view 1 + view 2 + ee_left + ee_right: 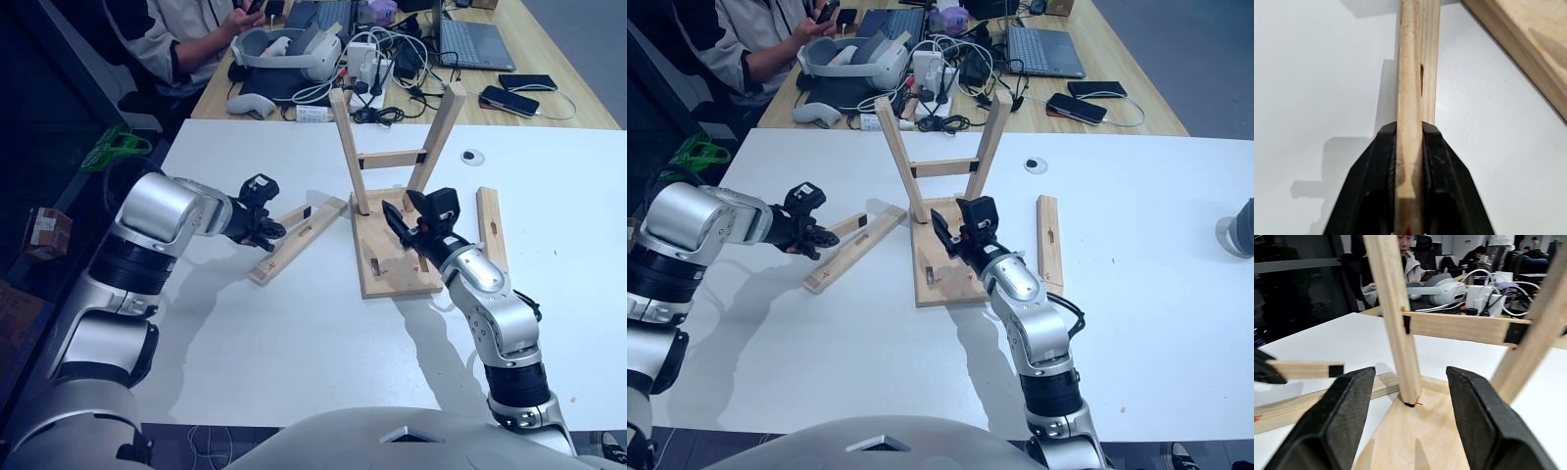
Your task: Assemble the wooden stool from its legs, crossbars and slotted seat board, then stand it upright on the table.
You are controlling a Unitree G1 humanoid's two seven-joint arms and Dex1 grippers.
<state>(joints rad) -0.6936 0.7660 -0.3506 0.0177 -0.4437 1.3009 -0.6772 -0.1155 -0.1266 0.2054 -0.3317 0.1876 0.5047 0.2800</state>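
Note:
The slotted seat board [394, 266] lies flat on the white table. Two legs [349, 147] [437, 135] stand up out of it, joined by a crossbar [390, 160]. My right gripper [407, 221] hovers open just over the board. Its fingers [1337, 426] are short of the upright legs, with neither leg between them. My left gripper [266, 231] is shut on a short crossbar [292, 216], seen edge-on between the fingers [1369, 181]. The crossbar is just above a loose leg [299, 242] lying flat left of the board. Another loose leg [491, 227] lies right of the board.
A small round disc [473, 156] sits on the table behind the right loose leg. Beyond the table's far edge is a wooden desk [534, 49] with a headset, laptops, phones and cables, and a seated person. Open table surface lies in front of the board.

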